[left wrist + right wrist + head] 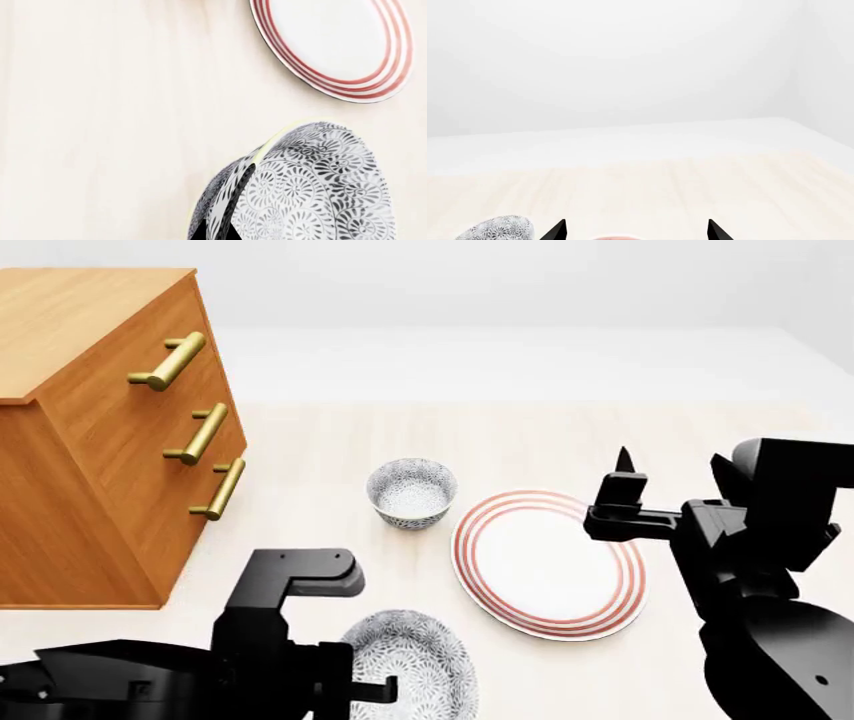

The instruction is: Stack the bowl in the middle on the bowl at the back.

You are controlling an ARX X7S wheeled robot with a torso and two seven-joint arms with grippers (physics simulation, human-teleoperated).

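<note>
Left end effector (380,690) pinches the left rim of the bowl in the middle (414,660), tilted, empty. Right end effector (622,475) spread wide, empty, above the plate (547,565). The bowl at the back (412,493) upright, empty, bare bench (534,440) beyond; drawer chest (94,430) far left.

Surface: pale wood-grain tabletop (534,430) | Furniture: wooden drawer cabinet (94,430) at the tabletop's left side, three brass bar handles (167,361) on its front | Beyond the tabletop: plain white floor and walls | Light: even, diffuse
</note>
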